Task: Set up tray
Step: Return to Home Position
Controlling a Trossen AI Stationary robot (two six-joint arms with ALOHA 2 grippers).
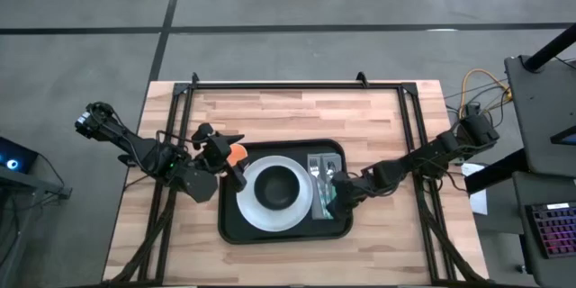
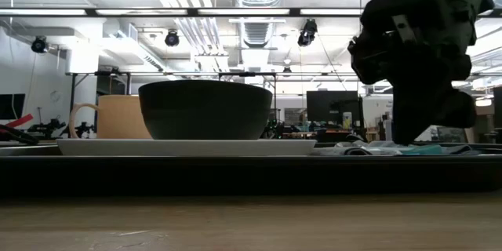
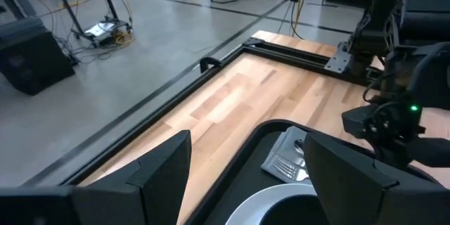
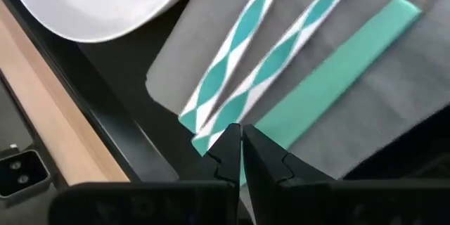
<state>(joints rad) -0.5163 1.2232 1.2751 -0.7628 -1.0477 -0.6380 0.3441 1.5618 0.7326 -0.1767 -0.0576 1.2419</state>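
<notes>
The black tray (image 1: 236, 227) lies mid-table and carries a white plate (image 1: 255, 211) with a black bowl (image 1: 279, 186) on it. An orange cup (image 1: 238, 152) stands at the tray's far left corner; in the low view the cup (image 2: 118, 118) shows its handle. A grey napkin with teal stripes (image 4: 316, 77) lies flat on the tray's right part, and cutlery (image 1: 320, 164) lies on it. My left gripper (image 1: 225, 155) is open beside the cup, which the left wrist view does not show. My right gripper (image 4: 240, 135) is shut at the napkin's edge. My right gripper comes from above, slanting down from the table's right side, with its shut fingertips (image 4: 228, 144) at the napkin's near edge (image 4: 204, 137). The napkin lies flat on the tray. Whether the tips touch the cloth or stand just above it, I cannot tell.
A black frame (image 1: 270, 84) runs around the wooden tabletop (image 1: 288, 112). The right arm (image 3: 394, 112) reaches in over the tray's right side. Bare wood lies between the tray and the far frame bar. A bench with cables and a keyboard (image 1: 549, 229) stands beyond the table's right edge.
</notes>
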